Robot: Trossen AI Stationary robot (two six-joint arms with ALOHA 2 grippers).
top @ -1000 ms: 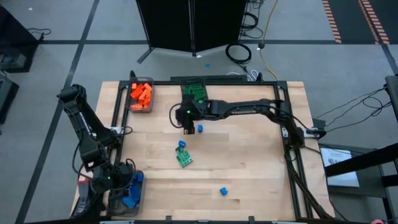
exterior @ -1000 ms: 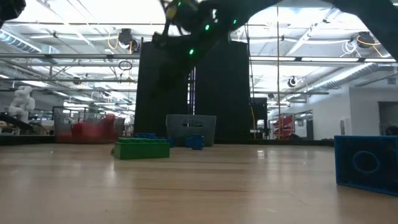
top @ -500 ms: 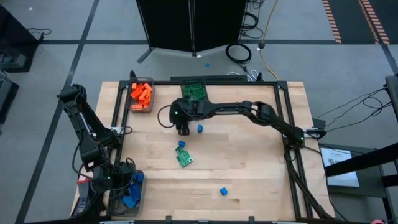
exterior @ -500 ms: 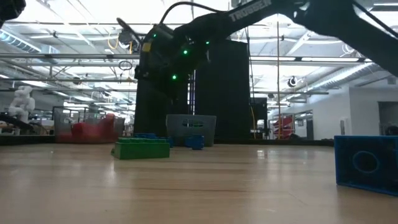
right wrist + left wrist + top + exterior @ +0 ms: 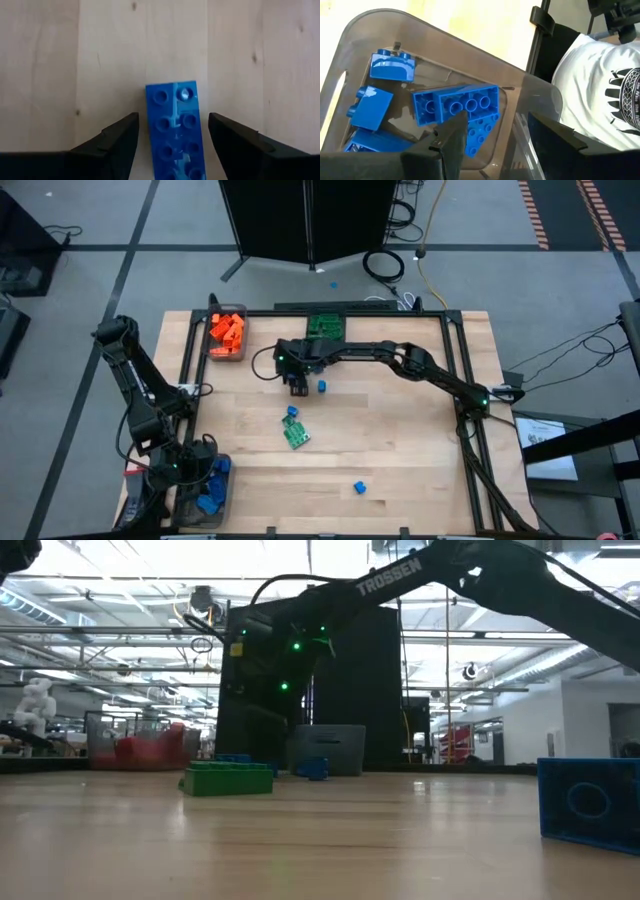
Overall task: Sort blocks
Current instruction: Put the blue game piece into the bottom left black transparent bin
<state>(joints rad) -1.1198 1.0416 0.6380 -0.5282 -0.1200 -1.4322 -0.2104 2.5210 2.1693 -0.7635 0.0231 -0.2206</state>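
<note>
At the near left corner of the wooden table (image 5: pixel 400 450), the left gripper (image 5: pixel 200 478) hangs over a dark translucent rectangular bin (image 5: pixel 207 515) holding blue studded plastic bricks (image 5: pixel 208 502). The left wrist view best shows its contents: a long blue brick lying studs down (image 5: pixel 456 103), a rounded one (image 5: pixel 392 64) and several more, with the dark fingers (image 5: pixel 455 135) parted above them and nothing between. That view also catches a person in a white printed shirt (image 5: pixel 600 95) beyond the table's edge.

A small blue brick (image 5: pixel 359 488) sits alone toward the near edge; the low view shows it large at its right side (image 5: pixel 588 798). Near the middle lie a flat green studded plate (image 5: pixel 297 436) and a small blue brick (image 5: pixel 292 412) just beside it.

Farther back, the right gripper (image 5: pixel 298 385) reaches in from the right edge and hovers beside another small blue brick (image 5: pixel 321 386). The right wrist view shows what the high view hides: a long blue studded brick (image 5: pixel 176 131) lying flat on the wood between the widely parted fingers (image 5: pixel 117 137), not touched by either.

At the far edge stand a bin of orange bricks (image 5: pixel 227 330) toward the left corner and a bin of green bricks (image 5: pixel 324 326) near the middle.
</note>
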